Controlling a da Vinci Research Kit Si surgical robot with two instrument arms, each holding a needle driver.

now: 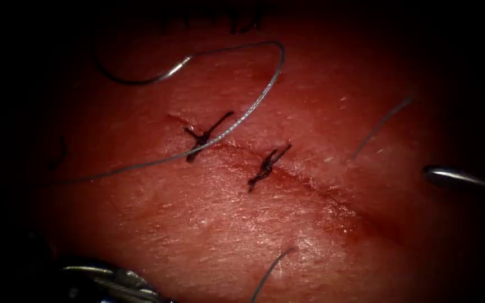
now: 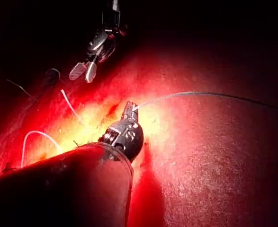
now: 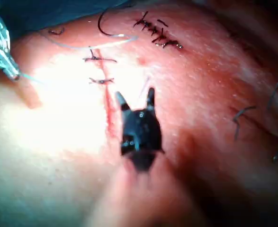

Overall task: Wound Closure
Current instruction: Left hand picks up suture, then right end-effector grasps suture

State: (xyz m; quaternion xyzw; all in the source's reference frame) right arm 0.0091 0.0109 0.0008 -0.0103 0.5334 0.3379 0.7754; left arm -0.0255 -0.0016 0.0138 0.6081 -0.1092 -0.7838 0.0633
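Observation:
The cut (image 1: 310,188) runs from upper left to lower right across the tissue (image 1: 209,235), with two dark stitches (image 1: 206,137) (image 1: 268,165) tied across its upper part. The curved needle (image 1: 136,78) lies free on the tissue beyond the cut's upper end, held by neither tool. Its thread (image 1: 254,104) loops right, crosses the first stitch and runs off to the left. My left tool (image 2: 130,111) is shut on that thread (image 2: 186,94); it also shows at the lower left edge (image 1: 116,280). My right tool (image 3: 136,99) stands open over the cut, holding nothing; its tip gleams at the right (image 1: 450,177).
The thread's short tail lies on the tissue right of the cut (image 1: 380,126), and near the front edge (image 1: 270,272) the thread runs from the tissue to my left tool. An older row of dark stitches (image 3: 155,30) sits beyond the needle (image 3: 105,28). Red fluid lines the open lower part of the cut.

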